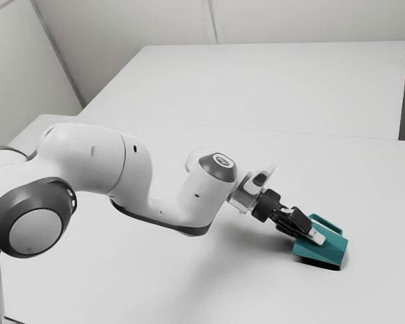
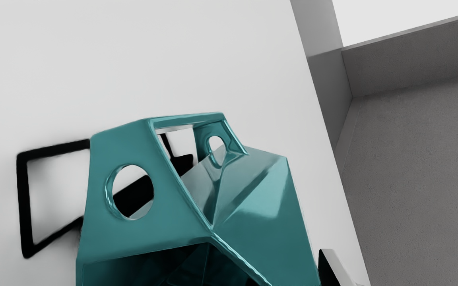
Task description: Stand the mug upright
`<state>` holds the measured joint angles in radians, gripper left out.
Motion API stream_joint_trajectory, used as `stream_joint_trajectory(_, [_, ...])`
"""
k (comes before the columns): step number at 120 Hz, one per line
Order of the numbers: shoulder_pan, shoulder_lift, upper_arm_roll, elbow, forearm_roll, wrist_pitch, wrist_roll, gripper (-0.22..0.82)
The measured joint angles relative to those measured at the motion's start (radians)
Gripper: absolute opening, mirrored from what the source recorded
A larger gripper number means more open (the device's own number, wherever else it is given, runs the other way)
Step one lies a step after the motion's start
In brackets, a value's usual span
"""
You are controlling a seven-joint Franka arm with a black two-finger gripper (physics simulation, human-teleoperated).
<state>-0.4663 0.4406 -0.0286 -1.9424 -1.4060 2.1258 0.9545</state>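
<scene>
- The end effector (image 1: 314,236) is at the mug's near side, its tip overlapping the teal surface in the exterior view; whether it is open, closed or gripping, one cannot tell.
- A lift on a poor hold could let the mug (image 1: 329,250) slip or roll (its slanted faces look awkward to grip), and turning it too low could jam its edge into the bench (image 1: 155,277).
- The mug lies tipped on the bench, just beyond the end effector's wrist, its hollow side apparently facing the end effector.
</scene>
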Motion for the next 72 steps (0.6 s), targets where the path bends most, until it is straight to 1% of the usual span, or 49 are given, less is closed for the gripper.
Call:
stream_joint_trajectory(12, [0.0, 0.0, 0.0, 0.0, 0.0, 0.0, 0.001, -0.11])
stream_joint_trajectory(39, [-0.002, -0.03, 0.001, 0.0, 0.011, 0.003, 0.004, -0.15])
stream_joint_trajectory(56, [-0.003, -0.089, 0.002, -0.008, 0.024, 0.013, 0.004, -0.17])
stream_joint_trajectory(72, [0.002, -0.179, 0.004, -0.043, 0.082, 0.051, -0.001, -0.17])
